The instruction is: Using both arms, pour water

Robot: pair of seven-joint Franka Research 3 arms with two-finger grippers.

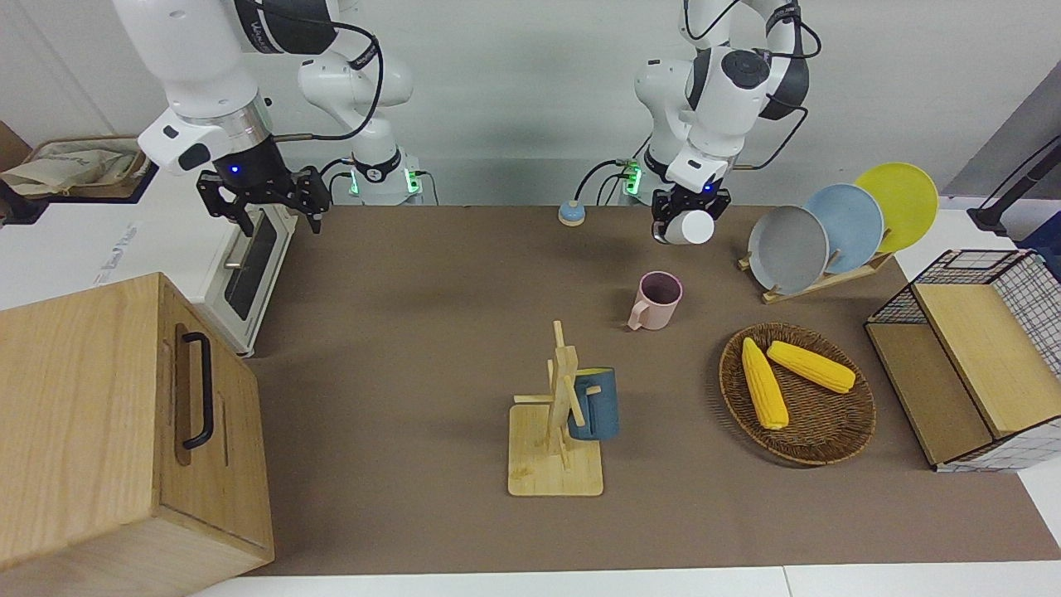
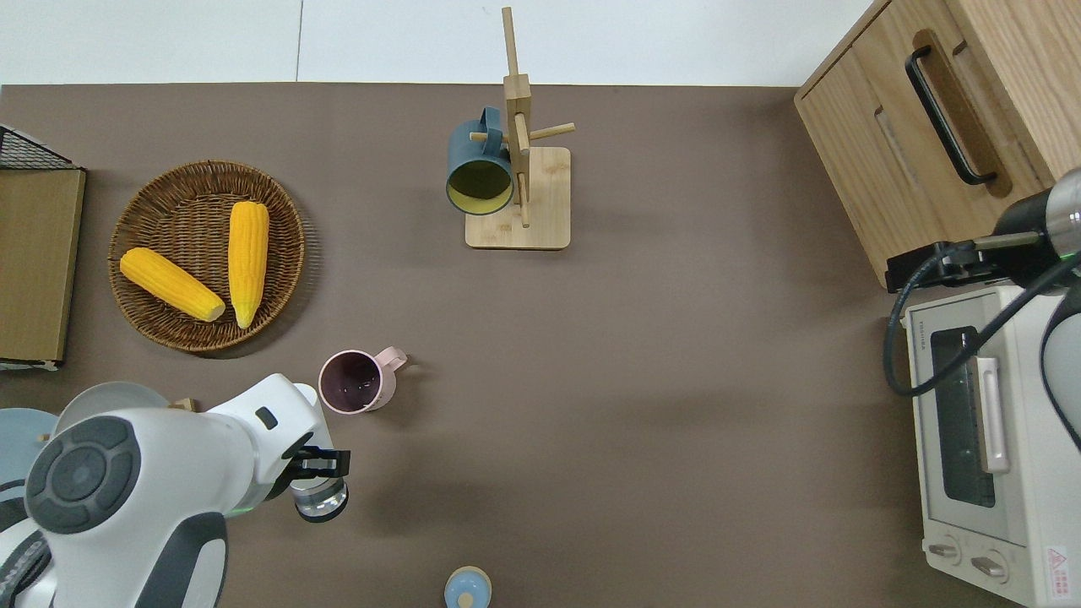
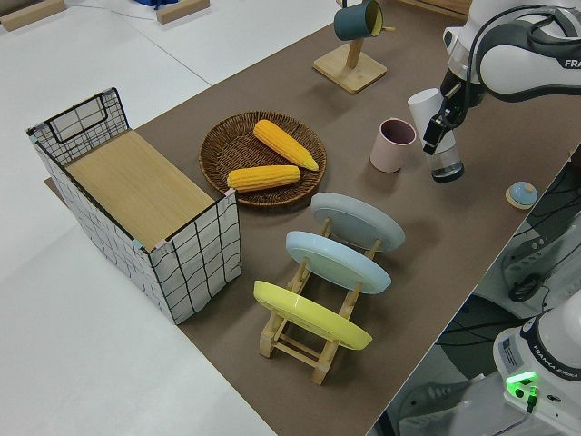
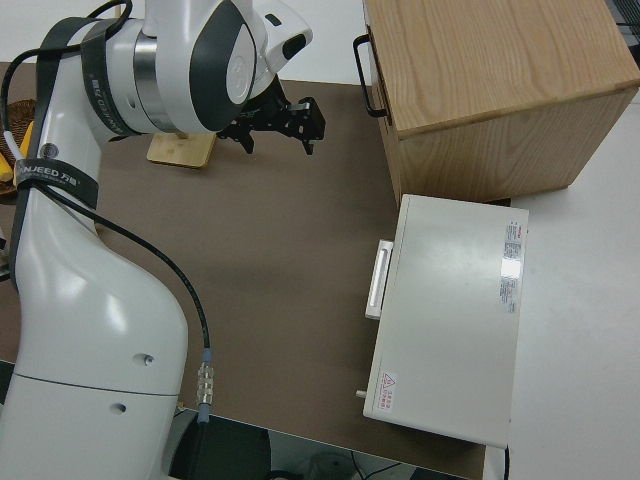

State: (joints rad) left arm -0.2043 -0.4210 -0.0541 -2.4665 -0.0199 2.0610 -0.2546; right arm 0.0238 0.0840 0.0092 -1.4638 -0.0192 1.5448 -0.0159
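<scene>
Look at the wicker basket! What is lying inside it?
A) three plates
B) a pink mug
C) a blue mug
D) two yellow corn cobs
D: two yellow corn cobs lie side by side in the round wicker basket; the pink mug stands on the table nearer to the robots.

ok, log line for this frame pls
phase: pre-pour | left gripper: shut on white cylinder, up in the air, tilted | pink mug: upright on table | right gripper: open, holding nothing

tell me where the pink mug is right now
The pink mug stands upright on the brown table toward the left arm's end, nearer to the robots than the corn basket, beside the left claw.
</scene>
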